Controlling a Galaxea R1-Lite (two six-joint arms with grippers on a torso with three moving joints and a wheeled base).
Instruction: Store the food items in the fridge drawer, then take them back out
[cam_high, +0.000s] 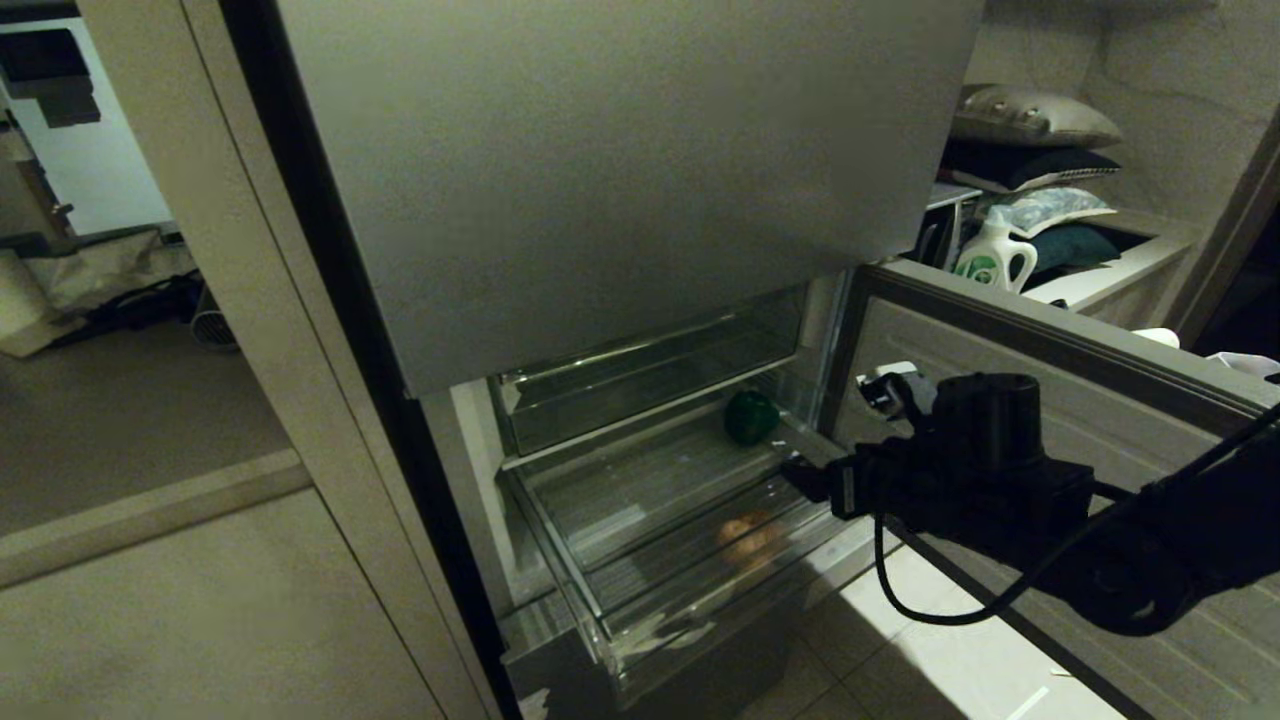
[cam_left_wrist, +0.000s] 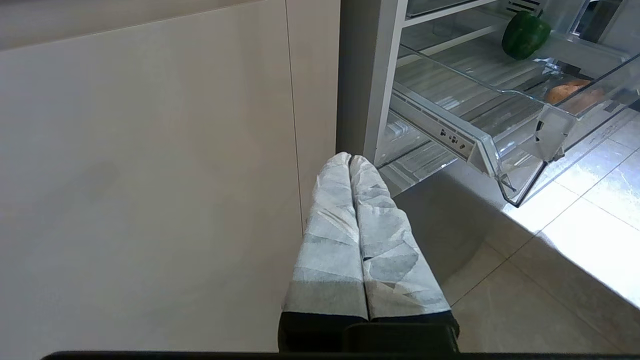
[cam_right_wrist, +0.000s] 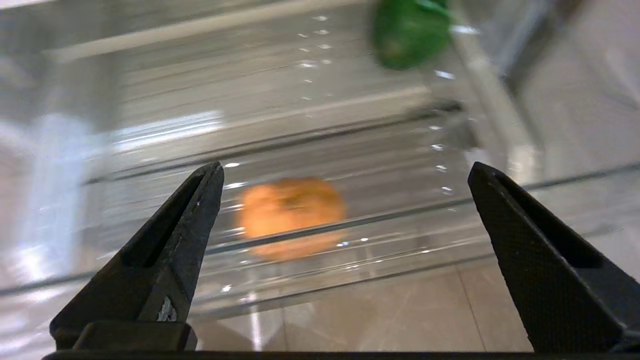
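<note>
Food items, head view: we find the green piece (cam_high: 751, 416) at the back right of the pulled-out fridge drawer (cam_high: 600, 610), the tan piece (cam_high: 747, 540) near its front; right hand (cam_high: 805, 478) just beside the drawer's right rim.
Left wrist view: left hand (cam_left_wrist: 350, 159) pressed together, parked by the cabinet.
Right wrist view: fingers (cam_right_wrist: 190, 210) wide apart, empty, framing the tan piece; we advise clearing the front wall before descending.

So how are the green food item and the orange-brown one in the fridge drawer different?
The green food item is dark and glossy; the orange-brown one is dull and lumpy. The green one lies at the back of the fridge drawer; the orange-brown one lies by the front wall, facing the open right gripper. Both rest loose on the ribbed floor, apart, neither held.
</note>
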